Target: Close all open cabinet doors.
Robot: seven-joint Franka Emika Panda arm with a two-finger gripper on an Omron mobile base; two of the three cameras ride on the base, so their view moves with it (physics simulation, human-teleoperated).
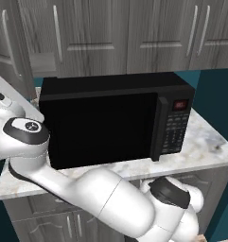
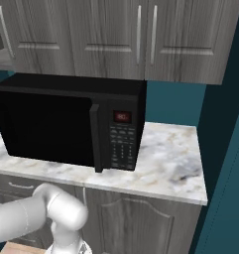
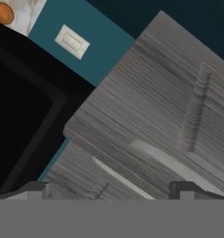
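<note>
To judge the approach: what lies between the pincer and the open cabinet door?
Nothing. In the hand view the open pincer faces the open cabinet door directly, its silver handle just ahead.

Grey wood-grain cabinet doors [image 1: 94, 38], glossy blk microwave [image 1: 110, 120], marble counter [image 1: 205, 146].

Even, flat rendered light w/ soft shadows, no glare — hand view coarse, slightly blurry.
</note>
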